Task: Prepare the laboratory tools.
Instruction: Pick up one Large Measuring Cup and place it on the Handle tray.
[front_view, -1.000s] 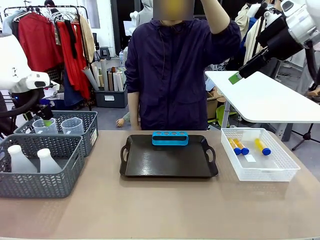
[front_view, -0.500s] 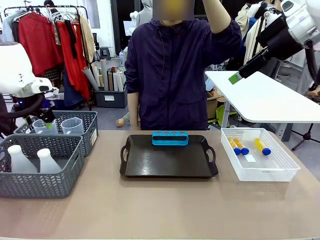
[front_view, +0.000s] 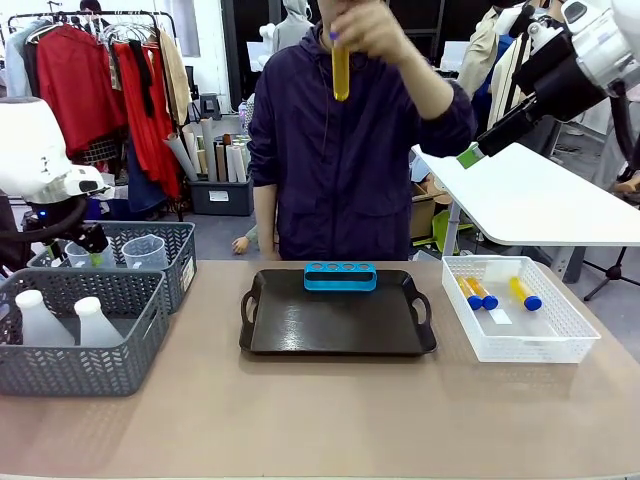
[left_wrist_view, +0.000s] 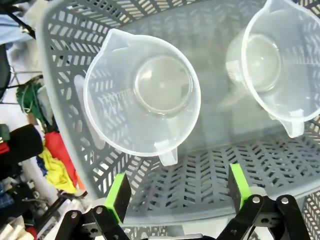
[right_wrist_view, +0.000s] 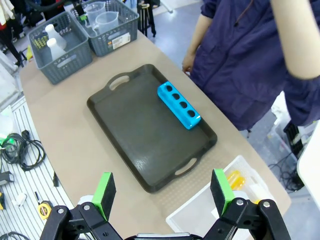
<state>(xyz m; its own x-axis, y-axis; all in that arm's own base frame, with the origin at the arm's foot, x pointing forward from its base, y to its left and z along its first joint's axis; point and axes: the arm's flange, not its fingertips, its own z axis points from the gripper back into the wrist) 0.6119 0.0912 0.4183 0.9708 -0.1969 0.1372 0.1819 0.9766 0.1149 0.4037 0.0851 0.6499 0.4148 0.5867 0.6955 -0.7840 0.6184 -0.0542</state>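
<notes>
Spread wide just above the beaker (left_wrist_view: 142, 100), the left hand (left_wrist_view: 177, 192) could clip its rim and tip it over.

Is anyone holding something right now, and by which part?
The person's hand holds an amber tube upright by its top, capped end. Both pincers are open and empty: the left pincer over a beaker, the right pincer high above the table.

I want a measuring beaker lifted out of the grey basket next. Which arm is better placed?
Left. The left gripper, open, hangs directly over a measuring beaker in the grey basket. The right gripper is raised high at the table's opposite side.
</notes>
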